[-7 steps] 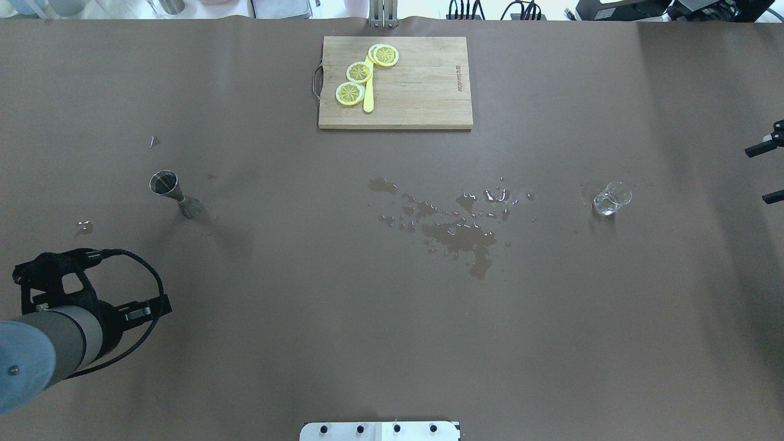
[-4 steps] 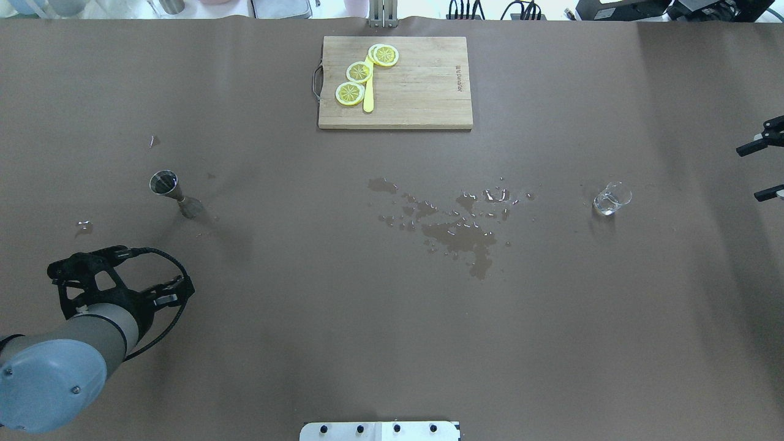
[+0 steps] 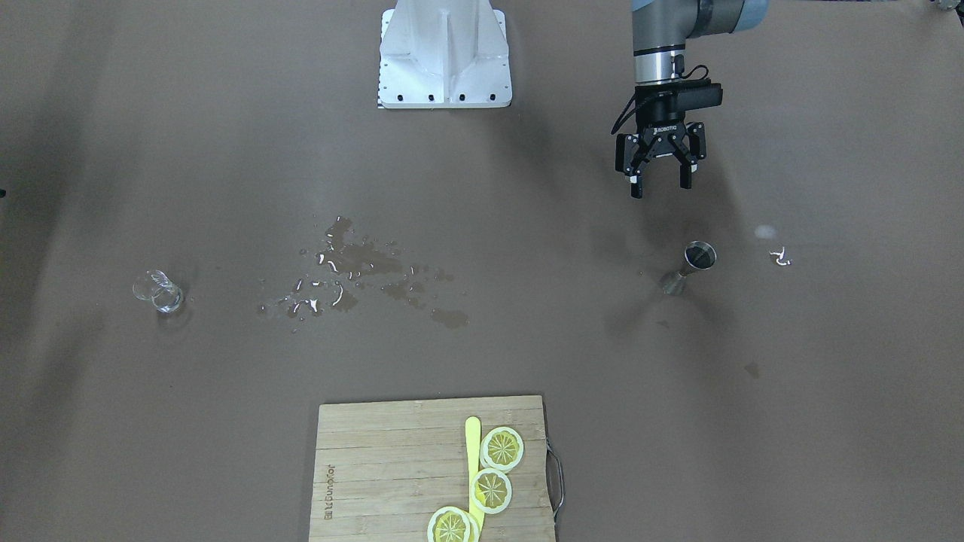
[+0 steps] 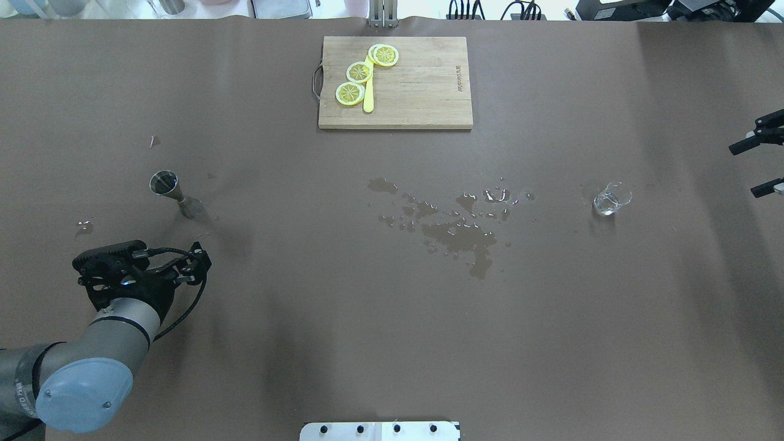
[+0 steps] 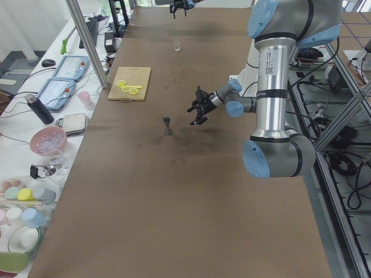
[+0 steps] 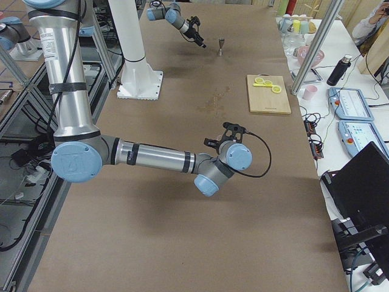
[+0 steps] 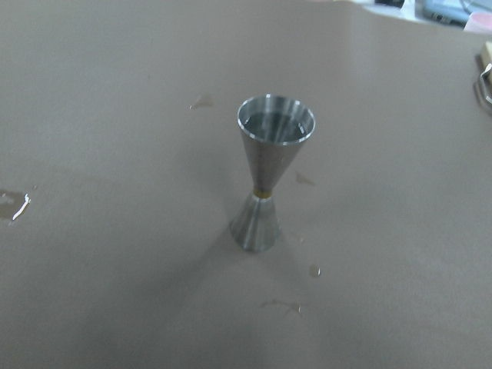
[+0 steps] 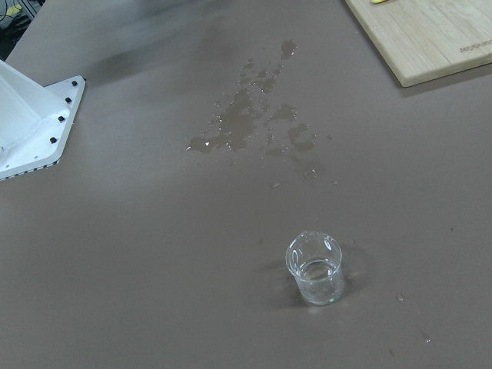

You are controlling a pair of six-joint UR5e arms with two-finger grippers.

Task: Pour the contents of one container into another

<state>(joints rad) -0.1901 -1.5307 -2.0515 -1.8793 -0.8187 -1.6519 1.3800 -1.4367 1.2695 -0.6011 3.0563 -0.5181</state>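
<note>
A steel jigger (image 4: 168, 190) (image 7: 265, 173) stands upright on the left of the table, something shiny inside its top cup. My left gripper (image 3: 661, 187) (image 4: 147, 264) hangs open and empty a short way on the robot's side of it, apart from it. A small clear glass (image 4: 611, 199) (image 8: 315, 269) with a little clear liquid stands on the right. My right gripper (image 4: 756, 165) shows at the right edge, open and empty, well apart from the glass.
A wet spill (image 4: 456, 223) spreads across the table's middle between the two containers. A wooden cutting board (image 4: 416, 92) with lemon slices (image 4: 358, 72) and a yellow knife lies at the far centre. The robot's white base (image 3: 444, 56) stands at the near edge.
My left arm has swung forward and to the right, bringing its gripper closer to the jigger. The right gripper has crept a little further in from the right edge. Jigger and glass have not moved.
</note>
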